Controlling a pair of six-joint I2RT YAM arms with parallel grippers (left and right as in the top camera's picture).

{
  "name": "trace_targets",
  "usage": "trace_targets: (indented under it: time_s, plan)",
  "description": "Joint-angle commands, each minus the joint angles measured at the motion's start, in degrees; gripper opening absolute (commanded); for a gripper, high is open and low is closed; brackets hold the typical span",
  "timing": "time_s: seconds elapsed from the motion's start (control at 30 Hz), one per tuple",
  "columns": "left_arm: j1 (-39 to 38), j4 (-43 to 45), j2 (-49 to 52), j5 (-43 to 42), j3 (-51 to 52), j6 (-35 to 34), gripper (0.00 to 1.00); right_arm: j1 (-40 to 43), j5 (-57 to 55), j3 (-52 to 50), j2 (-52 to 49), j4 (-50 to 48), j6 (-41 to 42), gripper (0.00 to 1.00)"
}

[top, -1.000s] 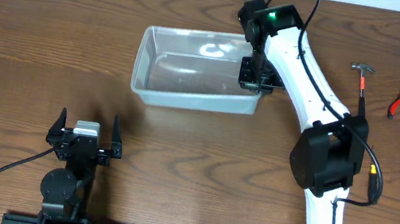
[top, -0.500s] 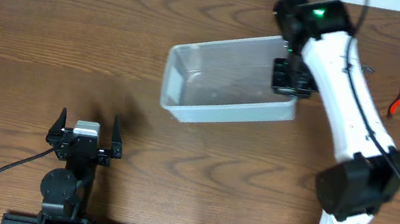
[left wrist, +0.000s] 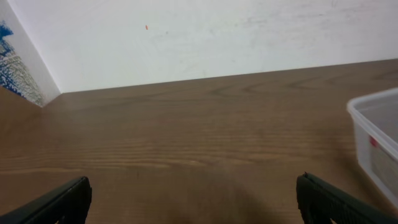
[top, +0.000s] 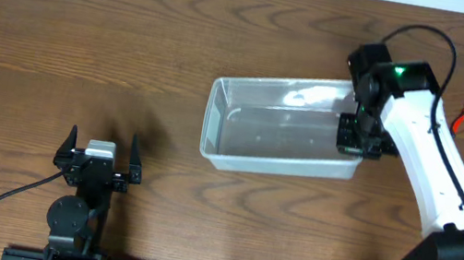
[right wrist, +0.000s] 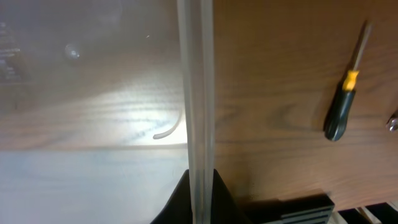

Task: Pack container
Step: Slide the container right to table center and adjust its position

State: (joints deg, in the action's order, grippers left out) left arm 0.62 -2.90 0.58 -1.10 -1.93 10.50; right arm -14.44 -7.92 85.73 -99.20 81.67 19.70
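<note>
The clear, see-through plastic rectangular container [top: 213, 120] has slid rightward across the brown wood-grain counter [top: 89, 33] over the last second and now sits right of centre. At near left the left gripper [top: 103, 151] rests with fingers apart, while the right gripper [top: 363, 138] is clamped on the container's thin right-hand rim. The container looks light, smooth and slightly flexible, so that stiffer rim seems the sound place to hold.
</note>
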Motion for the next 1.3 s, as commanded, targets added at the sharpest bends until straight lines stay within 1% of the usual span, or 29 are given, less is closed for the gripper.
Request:
trace_targets:
  time_s: [0.0,0.07,0.13,0.2,0.37,0.5,0.77,1.03,1.27]
  plan:
    - [-0.07,-1.03,-0.31,0.26,1.7,-0.28,0.98,1.97,-0.39,-3.61,1.81,-0.55,-2.43,0.01]
    - [-0.07,-1.01,-0.31,0.26,1.7,-0.28,0.98,3.15,1.16,-5.6,1.81,-1.4,-4.81,0.01]
    - [-0.07,-1.01,-0.31,0.26,1.7,-0.28,0.98,4.42,6.36,-6.84,1.81,-3.5,-8.46,0.01]
    - [-0.07,-1.03,-0.31,0.26,1.7,-0.28,0.98,5.92,8.68,-7.43,1.79,-4.59,-10.19,0.02]
    - [-0.07,-1.03,-0.31,0.26,1.7,-0.28,0.98,9.01,8.17,-7.56,1.79,-6.64,-13.14,0.05]
    - [-0.07,-1.01,-0.31,0.26,1.7,-0.28,0.98,10.14,8.09,-7.67,1.79,-8.24,-14.62,0.05]
    - [-0.07,-1.03,-0.31,0.26,1.7,-0.28,0.98,9.77,7.34,-11.67,1.77,-12.41,-14.32,0.08]
    - [-0.07,-1.01,-0.31,0.26,1.7,-0.28,0.98,9.46,9.09,-11.91,1.75,-13.09,-11.98,0.1]
    - [-0.07,-1.01,-0.31,0.26,1.7,-0.28,0.98,8.57,9.92,-13.6,1.75,-13.77,-6.25,0.1]
